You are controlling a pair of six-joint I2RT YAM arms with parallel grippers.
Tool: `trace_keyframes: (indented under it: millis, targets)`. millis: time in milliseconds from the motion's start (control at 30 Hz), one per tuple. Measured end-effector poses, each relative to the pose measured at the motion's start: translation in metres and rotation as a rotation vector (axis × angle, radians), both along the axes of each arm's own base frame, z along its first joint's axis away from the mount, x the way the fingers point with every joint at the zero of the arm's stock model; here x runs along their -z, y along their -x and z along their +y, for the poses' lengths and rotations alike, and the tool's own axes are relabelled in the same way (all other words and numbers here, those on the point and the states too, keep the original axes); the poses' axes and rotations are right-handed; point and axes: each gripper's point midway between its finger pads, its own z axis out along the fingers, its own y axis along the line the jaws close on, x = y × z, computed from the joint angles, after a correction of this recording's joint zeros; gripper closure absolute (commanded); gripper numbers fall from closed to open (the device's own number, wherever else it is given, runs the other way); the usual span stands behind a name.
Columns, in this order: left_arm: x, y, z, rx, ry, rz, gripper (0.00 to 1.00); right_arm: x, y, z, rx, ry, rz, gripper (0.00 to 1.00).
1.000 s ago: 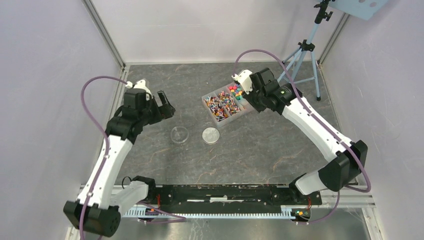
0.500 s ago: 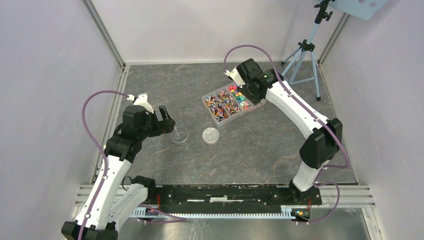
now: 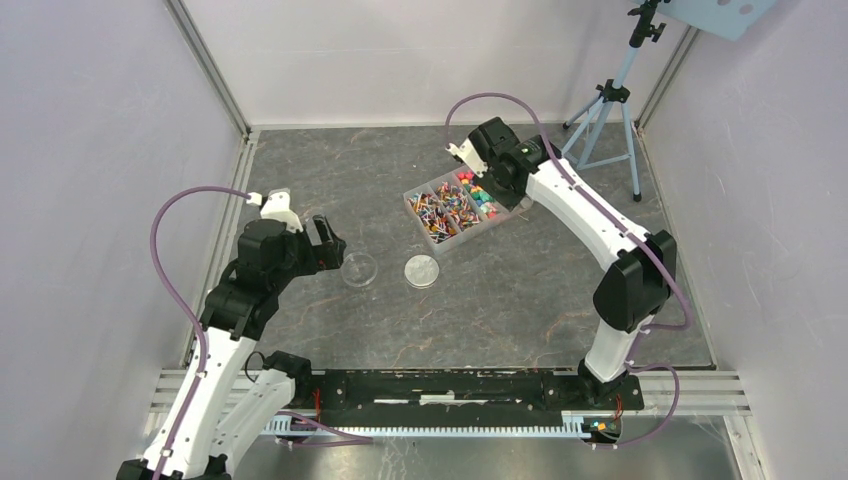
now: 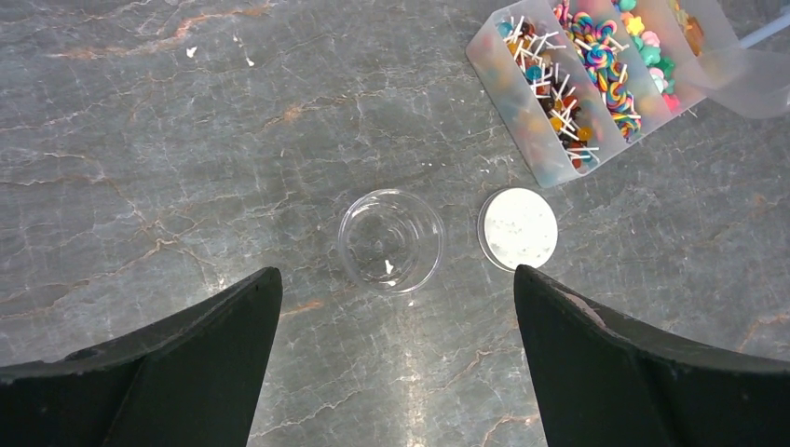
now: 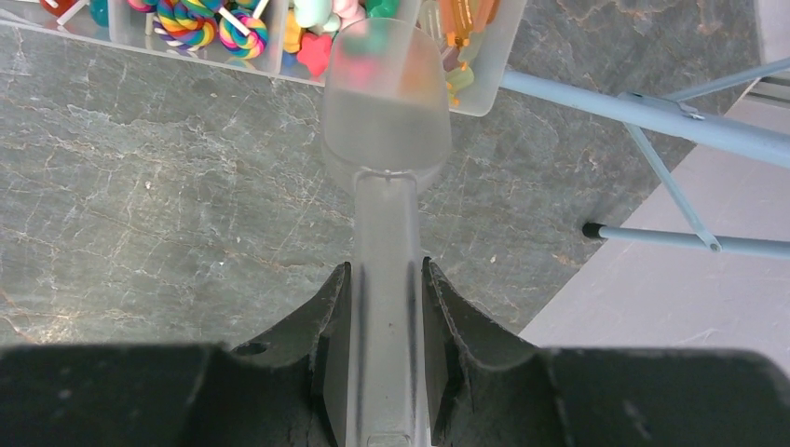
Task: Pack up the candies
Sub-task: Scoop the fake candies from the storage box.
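Observation:
The candies fill a clear divided box: lollipops, swirls and small coloured shapes. My right gripper is shut on the handle of a translucent plastic scoop, whose bowl hovers over the box's right-end compartments. From above, this gripper sits at the box's far right corner. My left gripper is open and holds nothing, high above the table, beside a small clear round dish. Right of the dish lies a round pale lid. I cannot tell whether the scoop holds anything.
A light-blue tripod stands at the back right, and one of its legs passes close behind the box. Grey walls enclose the marbled table on three sides. The dish and lid lie mid-table, in front of the box.
My right arm dipped a little over the box's right end with the scoop. My left arm drew back toward the near side, to just left of the dish.

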Motion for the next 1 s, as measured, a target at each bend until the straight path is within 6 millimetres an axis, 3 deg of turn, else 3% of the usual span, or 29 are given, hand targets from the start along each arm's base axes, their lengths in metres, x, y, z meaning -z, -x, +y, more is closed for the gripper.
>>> trace_keyframes:
  millis: [633, 1000]
  targets:
    - [-0.002, 0.001, 0.003, 0.004, -0.028, -0.018, 0.0, 0.052, -0.028, 0.028, -0.055, -0.056, -0.013, 1.0]
    - [-0.002, 0.001, 0.003, 0.009, -0.036, -0.02, 0.0, 0.07, -0.023, 0.015, -0.059, -0.13, -0.102, 1.0]
